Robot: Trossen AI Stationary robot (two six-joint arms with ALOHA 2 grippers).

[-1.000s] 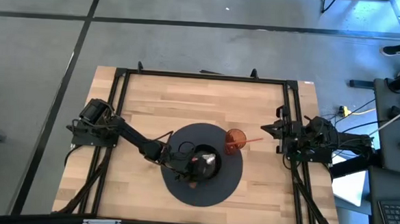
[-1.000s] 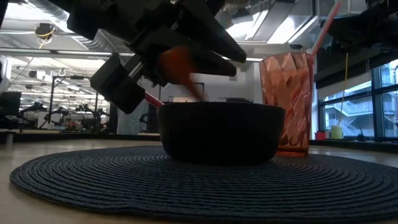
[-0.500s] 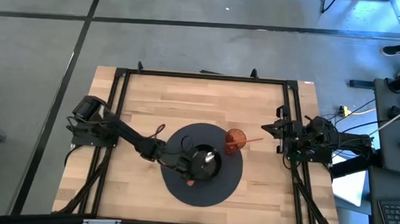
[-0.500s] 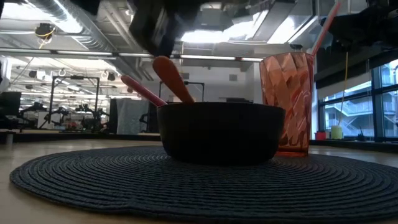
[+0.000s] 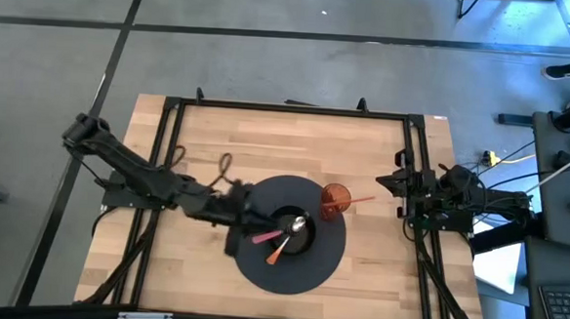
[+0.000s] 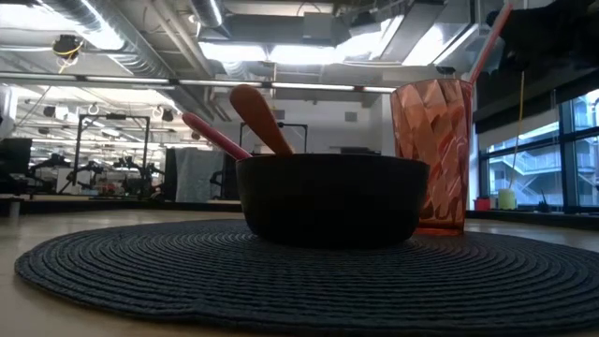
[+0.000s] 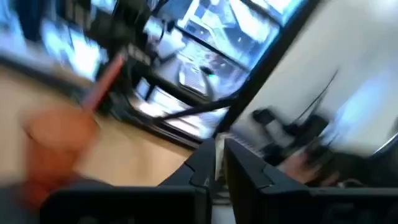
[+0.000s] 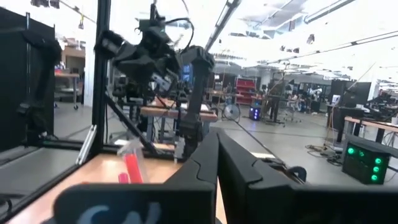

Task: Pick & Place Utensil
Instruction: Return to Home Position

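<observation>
A black bowl (image 5: pixel 294 232) (image 6: pixel 332 201) stands on a round dark woven mat (image 5: pixel 314 264) (image 6: pixel 299 271). An orange utensil (image 5: pixel 278 251) (image 6: pixel 261 117) and a pink utensil (image 5: pixel 266 237) (image 6: pixel 216 137) lean in the bowl, handles sticking out over its rim; the silver spoon (image 5: pixel 298 223) head of one lies inside. An orange tumbler (image 5: pixel 335 200) (image 6: pixel 432 154) with a straw (image 6: pixel 490 42) stands on the mat beside the bowl. My left gripper (image 5: pixel 246 214) (image 7: pixel 219 163) hovers at the mat's left rim, shut and empty. My right gripper (image 5: pixel 381 182) (image 8: pixel 217 149) waits shut at the table's right side.
The black frame rails (image 5: pixel 288 109) run round the wooden table top (image 5: pixel 266 149). Bare wood lies on the far side of the mat and to its left. The tumbler stands close to the bowl's right far side.
My left gripper was low over the bowl with the orange utensil. It let go, rose and drew back toward the table's left, out of the low view. The orange utensil now leans in the bowl beside the pink one, handle over the near left rim.
</observation>
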